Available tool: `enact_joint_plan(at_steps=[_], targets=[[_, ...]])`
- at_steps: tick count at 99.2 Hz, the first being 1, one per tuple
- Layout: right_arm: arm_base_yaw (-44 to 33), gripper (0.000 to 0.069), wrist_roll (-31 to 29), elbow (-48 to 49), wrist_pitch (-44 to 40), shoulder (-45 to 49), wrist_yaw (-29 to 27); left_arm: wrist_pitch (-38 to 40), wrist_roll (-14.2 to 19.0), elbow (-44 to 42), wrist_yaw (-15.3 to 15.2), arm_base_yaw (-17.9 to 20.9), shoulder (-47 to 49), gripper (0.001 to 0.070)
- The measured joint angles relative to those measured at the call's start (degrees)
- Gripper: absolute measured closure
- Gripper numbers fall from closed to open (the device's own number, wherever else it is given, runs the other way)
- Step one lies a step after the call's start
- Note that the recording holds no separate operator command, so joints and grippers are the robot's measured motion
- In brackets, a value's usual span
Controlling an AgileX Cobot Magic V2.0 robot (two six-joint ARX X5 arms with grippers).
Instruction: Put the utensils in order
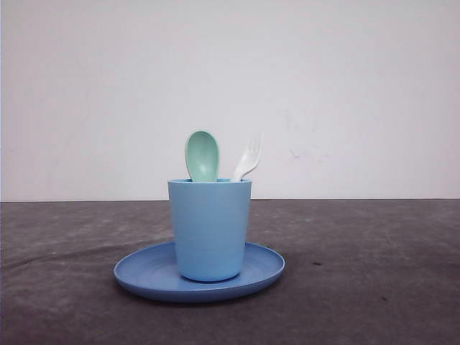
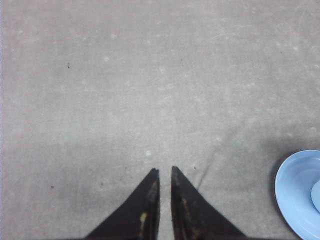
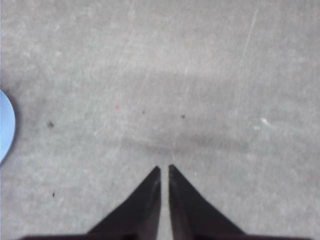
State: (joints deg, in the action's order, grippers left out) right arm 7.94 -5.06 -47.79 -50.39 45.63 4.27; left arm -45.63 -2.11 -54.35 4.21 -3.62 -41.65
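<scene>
A light blue cup [image 1: 210, 228] stands upright on a round blue plate [image 1: 144, 273] in the middle of the table. A mint-green spoon [image 1: 202, 155] and a white fork [image 1: 247, 158] stand in the cup, bowl and tines up above the rim, the fork leaning right. My left gripper [image 2: 164, 170] hangs over bare grey table, jaws nearly together with nothing between them; the plate's edge [image 2: 295, 192] shows beside it. My right gripper [image 3: 164, 167] is likewise shut and empty over bare table, a sliver of the plate [image 3: 6, 125] off to its side.
The dark grey table top [image 1: 359, 287] stretches on both sides of the plate. A plain white wall [image 1: 345, 86] stands behind the table.
</scene>
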Motion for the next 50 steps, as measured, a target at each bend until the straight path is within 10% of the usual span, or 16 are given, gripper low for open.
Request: enact_joint_plan(at_steps=[50], targets=[[0.00, 0.0685, -0.02, 0.00, 1.07, 0.00, -0.02, 0.09, -0.02, 0.00, -0.02, 0.00, 0.00, 0.0695]])
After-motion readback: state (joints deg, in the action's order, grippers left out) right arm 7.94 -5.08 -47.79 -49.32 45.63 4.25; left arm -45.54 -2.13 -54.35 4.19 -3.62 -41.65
